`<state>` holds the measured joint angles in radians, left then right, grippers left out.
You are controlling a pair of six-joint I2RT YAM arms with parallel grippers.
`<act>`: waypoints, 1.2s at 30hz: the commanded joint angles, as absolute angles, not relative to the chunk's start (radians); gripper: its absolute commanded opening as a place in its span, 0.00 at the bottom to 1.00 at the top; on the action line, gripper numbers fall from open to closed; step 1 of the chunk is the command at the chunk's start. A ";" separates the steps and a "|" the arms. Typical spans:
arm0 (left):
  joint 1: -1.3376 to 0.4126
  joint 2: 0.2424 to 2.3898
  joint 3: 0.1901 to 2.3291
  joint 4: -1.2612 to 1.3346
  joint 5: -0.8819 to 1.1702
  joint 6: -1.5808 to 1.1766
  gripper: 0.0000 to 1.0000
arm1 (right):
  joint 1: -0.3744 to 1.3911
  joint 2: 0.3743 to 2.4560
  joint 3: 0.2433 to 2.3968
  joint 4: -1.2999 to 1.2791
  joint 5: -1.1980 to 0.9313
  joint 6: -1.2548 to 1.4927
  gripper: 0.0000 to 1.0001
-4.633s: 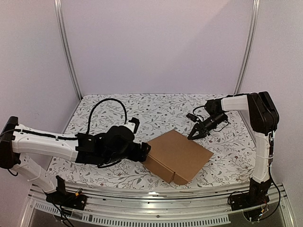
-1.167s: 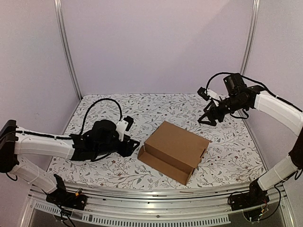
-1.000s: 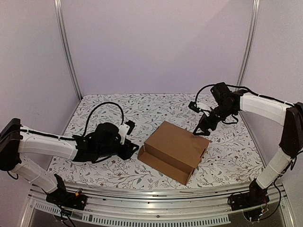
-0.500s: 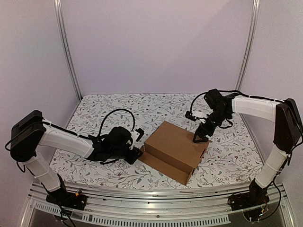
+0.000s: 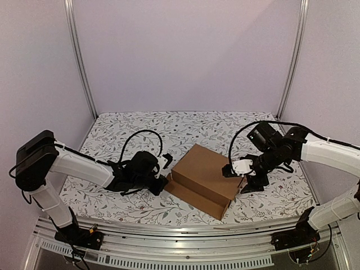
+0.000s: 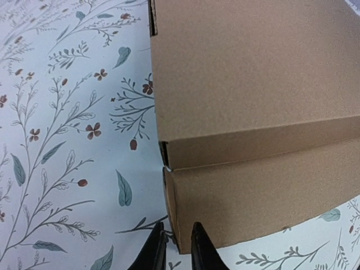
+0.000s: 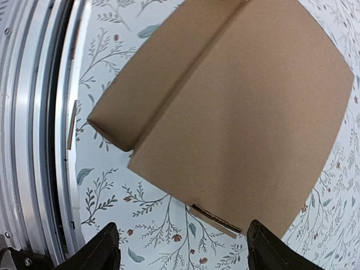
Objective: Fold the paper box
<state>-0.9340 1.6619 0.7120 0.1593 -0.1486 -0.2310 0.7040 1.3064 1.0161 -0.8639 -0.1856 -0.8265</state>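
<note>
**A:** Paper box (image 5: 205, 180), where does it sit?

**B:** Around the middle of the flowered counter (image 5: 169, 126), toward the near edge, between the two arms. It lies skewed, lid down over a lower front part.

**A:** And the left claw (image 6: 178, 233)?

**B:** Almost closed, tips either side of the box's left corner wall. Whether it truly pinches the cardboard, I cannot tell.

**A:** And the right claw (image 7: 183, 226)?

**B:** Spread wide above the box's right edge, gripping nothing.
</note>
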 commanded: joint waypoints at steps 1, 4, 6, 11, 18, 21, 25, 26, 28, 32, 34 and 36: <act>-0.935 1.687 0.733 0.161 -0.164 -0.206 0.15 | 0.789 1.284 0.946 -0.864 -0.098 -1.033 0.71; -0.936 1.690 0.729 0.164 -0.161 -0.212 0.14 | 0.841 1.308 0.926 -0.832 -0.069 -1.095 0.66; -0.936 1.690 0.721 0.175 -0.157 -0.213 0.12 | 0.870 1.318 0.895 -0.770 -0.027 -1.114 0.66; -0.936 1.710 0.716 0.197 -0.157 -0.206 0.08 | 0.876 1.391 0.879 -0.692 0.057 -1.119 0.64; -0.936 1.731 0.738 0.192 -0.156 -0.187 0.00 | 0.875 1.404 0.881 -0.677 0.014 -1.060 0.63; -0.936 1.738 0.747 0.187 -0.160 -0.181 0.00 | 0.875 1.403 0.876 -0.676 0.012 -1.052 0.63; -0.936 1.749 0.765 0.169 -0.167 -0.176 0.00 | 0.876 1.420 0.868 -0.675 -0.029 -1.042 0.62; -0.936 1.750 0.769 0.161 -0.168 -0.175 0.00 | 0.875 1.427 0.867 -0.675 -0.035 -1.039 0.62; -0.936 1.746 0.779 0.144 -0.169 -0.174 0.00 | 0.876 1.434 0.864 -0.675 -0.044 -1.037 0.61; -0.936 1.739 0.813 0.087 -0.165 -0.162 0.00 | 0.875 1.436 0.859 -0.676 -0.069 -1.034 0.61; -0.934 1.741 0.837 0.053 -0.163 -0.152 0.00 | 0.875 1.435 0.856 -0.675 -0.077 -1.034 0.61; -0.934 1.745 0.861 0.024 -0.160 -0.141 0.00 | 0.875 1.438 0.853 -0.674 -0.082 -1.035 0.60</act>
